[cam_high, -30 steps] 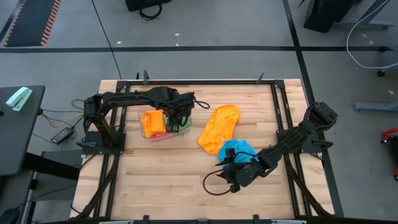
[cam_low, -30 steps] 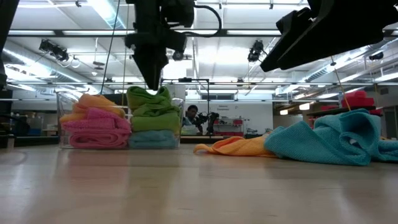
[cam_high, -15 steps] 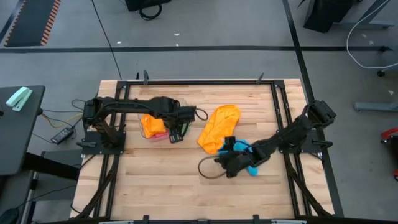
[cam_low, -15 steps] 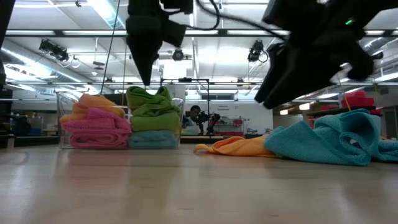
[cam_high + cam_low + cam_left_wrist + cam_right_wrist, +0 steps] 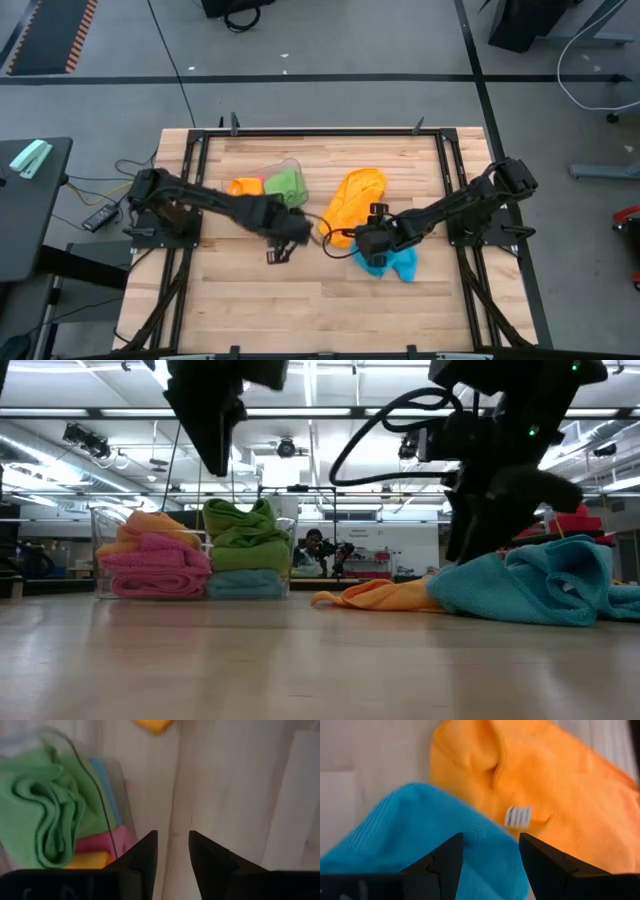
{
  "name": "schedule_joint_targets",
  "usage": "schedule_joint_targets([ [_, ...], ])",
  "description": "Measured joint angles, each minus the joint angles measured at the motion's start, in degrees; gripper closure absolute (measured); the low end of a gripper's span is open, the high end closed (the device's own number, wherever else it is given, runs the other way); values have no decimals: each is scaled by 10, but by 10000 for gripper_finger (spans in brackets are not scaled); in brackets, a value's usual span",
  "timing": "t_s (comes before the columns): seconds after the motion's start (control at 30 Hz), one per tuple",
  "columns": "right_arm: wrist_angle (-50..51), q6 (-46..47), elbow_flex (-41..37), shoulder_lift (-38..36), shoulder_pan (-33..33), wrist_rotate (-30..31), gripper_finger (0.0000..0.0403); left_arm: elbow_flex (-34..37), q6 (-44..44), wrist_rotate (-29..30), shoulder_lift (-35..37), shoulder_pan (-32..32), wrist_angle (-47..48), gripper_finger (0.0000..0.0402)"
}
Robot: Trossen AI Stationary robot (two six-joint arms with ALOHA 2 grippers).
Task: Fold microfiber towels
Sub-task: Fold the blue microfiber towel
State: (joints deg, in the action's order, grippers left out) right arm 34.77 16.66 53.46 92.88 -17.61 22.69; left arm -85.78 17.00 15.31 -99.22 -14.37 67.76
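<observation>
A crumpled orange towel (image 5: 355, 198) lies mid-table, and a sky-blue towel (image 5: 392, 264) lies bunched against its near end. My right gripper (image 5: 368, 242) hangs open over the place where the two meet; in its wrist view the fingers stand over the blue towel (image 5: 420, 825), with the orange towel (image 5: 530, 775) beyond. I see no touch. My left gripper (image 5: 280, 250) is open over bare wood (image 5: 172, 840), just off the near side of a clear tub (image 5: 290, 165). The tub holds folded green (image 5: 40, 815), pink (image 5: 155, 565), orange (image 5: 150, 525) and blue towels.
A black cable (image 5: 335, 240) loops from the right wrist over the wood between the two grippers. The near third of the table (image 5: 300, 310) is bare wood. A black frame (image 5: 320, 130) runs round the table's edges. Far behind the table a person (image 5: 312, 548) shows in the room.
My left gripper has swung away from above the tub toward the table's near edge and now hangs over bare wood. My right gripper has gone toward the far edge, onto the seam of the blue and orange towels, and has tipped steeper downward. The towels lie unchanged.
</observation>
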Motion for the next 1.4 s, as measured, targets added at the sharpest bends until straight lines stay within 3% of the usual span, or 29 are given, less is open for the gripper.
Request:
schedule_joint_targets([
  [0.17, 27, -27, 13, 0, -25, -59, 201, 0, -1, 40, 0, -50, -18, 293],
  [0.4, 100, 25, 17, 0, -68, -82, 201, 0, -3, 53, 0, -98, -59, 299],
  [0.67, 170, 64, 92, 0, -145, -90, 201, 0, 0, 59, 0, -110, -88, 303],
  [1.03, 197, 97, 81, 0, -248, 1, 201, 1, 3, 59, 0, -110, -86, 306],
  [1.2, 233, 71, 80, 0, -255, 65, 201, 1, 4, 59, 0, -110, -89, 307],
  [1.4, 227, 42, 55, 0, -248, 73, 201, 1, 4, 59, -1, -110, -100, 310],
])
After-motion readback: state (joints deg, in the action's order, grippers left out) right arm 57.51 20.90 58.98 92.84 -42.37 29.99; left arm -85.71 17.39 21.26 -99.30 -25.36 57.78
